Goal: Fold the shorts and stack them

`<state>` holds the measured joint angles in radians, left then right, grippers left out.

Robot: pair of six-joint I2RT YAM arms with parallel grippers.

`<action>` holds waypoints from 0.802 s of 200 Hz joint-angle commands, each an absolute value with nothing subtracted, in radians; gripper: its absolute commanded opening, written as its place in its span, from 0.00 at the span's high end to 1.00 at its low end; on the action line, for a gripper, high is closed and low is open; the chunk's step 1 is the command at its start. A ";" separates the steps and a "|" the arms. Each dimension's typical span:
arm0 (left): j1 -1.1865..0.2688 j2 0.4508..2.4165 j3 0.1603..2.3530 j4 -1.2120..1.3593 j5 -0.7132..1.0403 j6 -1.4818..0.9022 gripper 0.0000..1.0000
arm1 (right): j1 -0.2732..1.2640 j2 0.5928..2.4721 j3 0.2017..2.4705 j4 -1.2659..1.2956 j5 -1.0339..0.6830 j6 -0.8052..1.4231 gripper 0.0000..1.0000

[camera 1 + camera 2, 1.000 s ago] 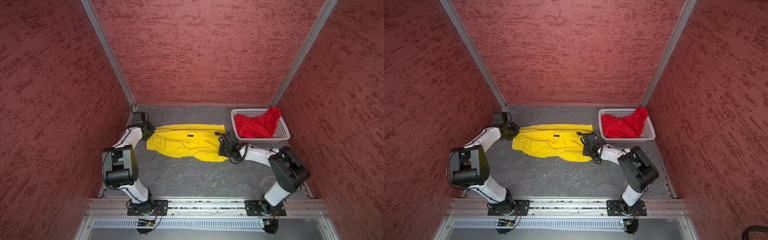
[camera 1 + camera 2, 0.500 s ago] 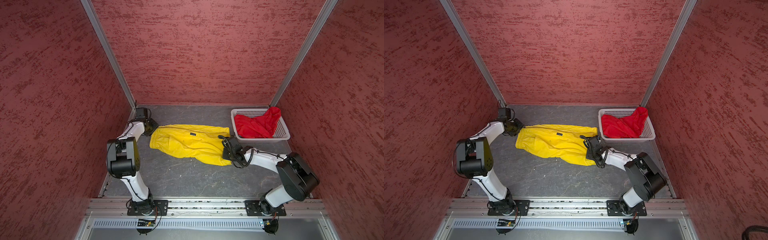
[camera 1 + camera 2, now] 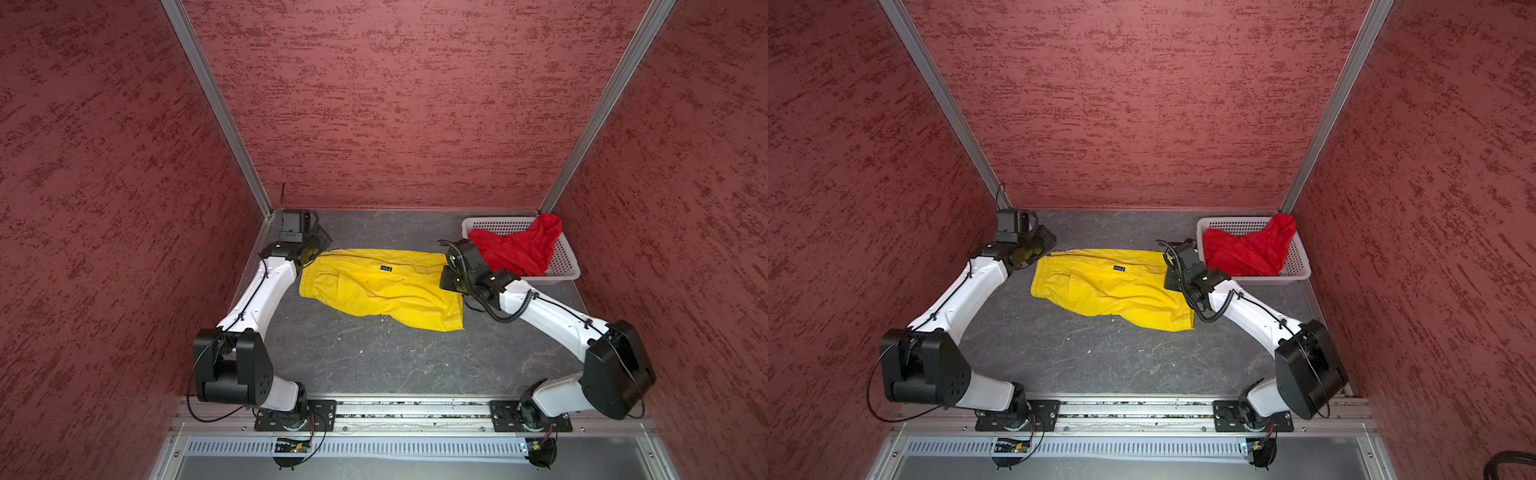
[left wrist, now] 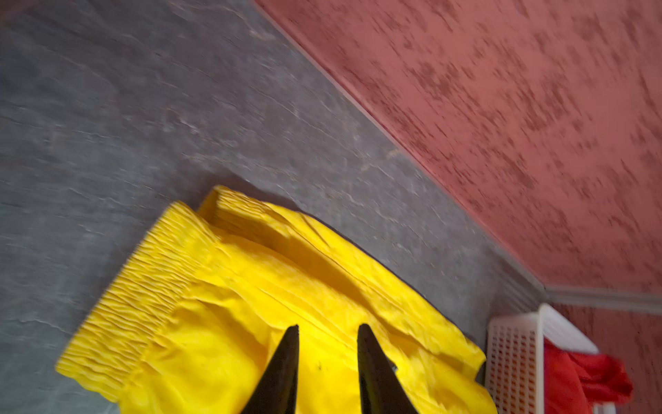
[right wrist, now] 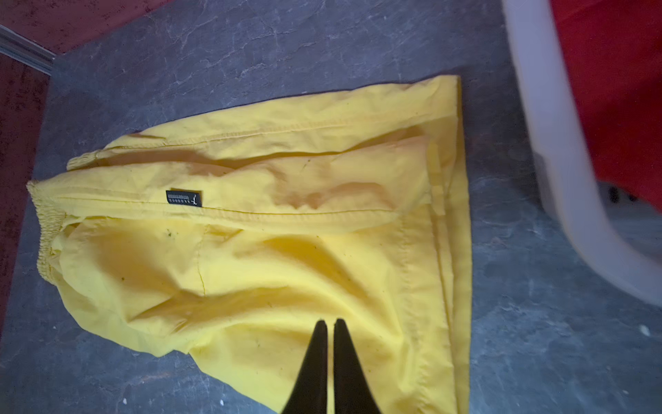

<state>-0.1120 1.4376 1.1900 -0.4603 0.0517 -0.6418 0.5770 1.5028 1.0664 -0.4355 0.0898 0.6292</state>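
The yellow shorts (image 3: pixel 382 291) (image 3: pixel 1113 291) lie spread flat on the grey floor, gathered waistband to the left and leg hems to the right. My left gripper (image 4: pixel 326 328) (image 3: pixel 311 253) hangs over the waistband's far corner, its fingers apart and nothing pinched between them. At the hem end, my right gripper (image 5: pixel 329 322) (image 3: pixel 449 281) hovers above the fabric (image 5: pixel 250 233), shut and empty. The red shorts (image 3: pixel 515 249) (image 3: pixel 1250 249) lie crumpled in the white basket (image 3: pixel 568 259), one part draped over its far rim.
The basket (image 3: pixel 1303 264) stands in the back right corner, close to my right wrist. Red textured walls close in three sides, and the left arm is near the back left corner post. Bare grey floor (image 3: pixel 374 357) lies in front of the yellow shorts.
Both grippers opened off the ends of the yellow shorts. The right one lifted away toward the basket and shut empty. The left one moved over the waistband corner and opened its jaws.
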 commanded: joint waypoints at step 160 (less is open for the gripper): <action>-0.137 1.639 0.999 -0.364 0.113 -0.622 0.76 | 0.436 2.385 2.008 -0.594 0.063 0.537 0.96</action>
